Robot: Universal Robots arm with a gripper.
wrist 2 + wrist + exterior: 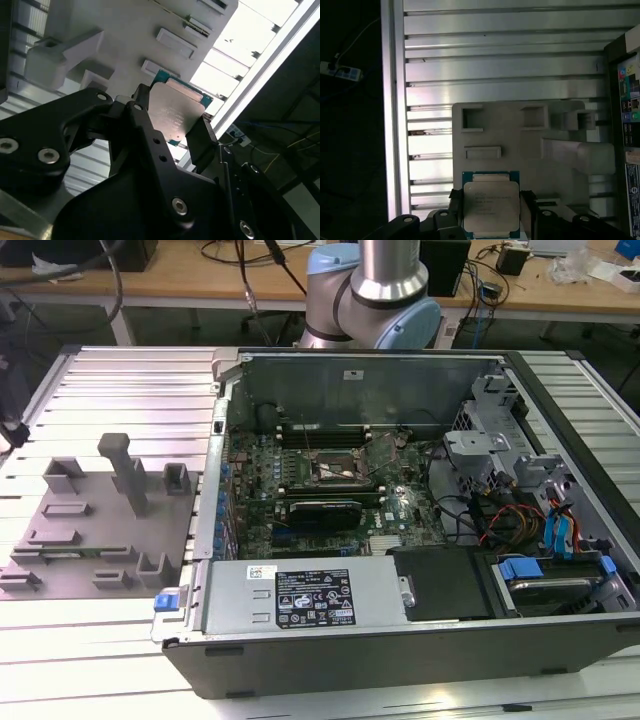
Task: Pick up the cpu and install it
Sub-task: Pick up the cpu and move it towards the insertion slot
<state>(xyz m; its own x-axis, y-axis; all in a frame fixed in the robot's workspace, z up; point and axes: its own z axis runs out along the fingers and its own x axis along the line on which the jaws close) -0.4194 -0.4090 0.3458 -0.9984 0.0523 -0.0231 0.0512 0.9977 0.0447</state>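
Note:
The cpu [491,206], a flat square chip with a pale silver top and a green rim, sits between the two black fingers [527,212] of my gripper [491,216], which is shut on it. In the second wrist view the cpu [175,112] is clamped at two opposite edges by the gripper [172,125]. It hangs well above the grey moulded fixture [520,145] on the ribbed aluminium table. The open computer case holds the motherboard with its black square socket [335,468]. The arm's base [375,295] stands behind the case.
The grey fixture [90,530] lies at the exterior view's left of the case, with upright posts [125,470]. Inside the case are a long black card [320,510], a power supply [305,595] and drive bays with cables [540,530]. The table edge [395,110] borders dark floor.

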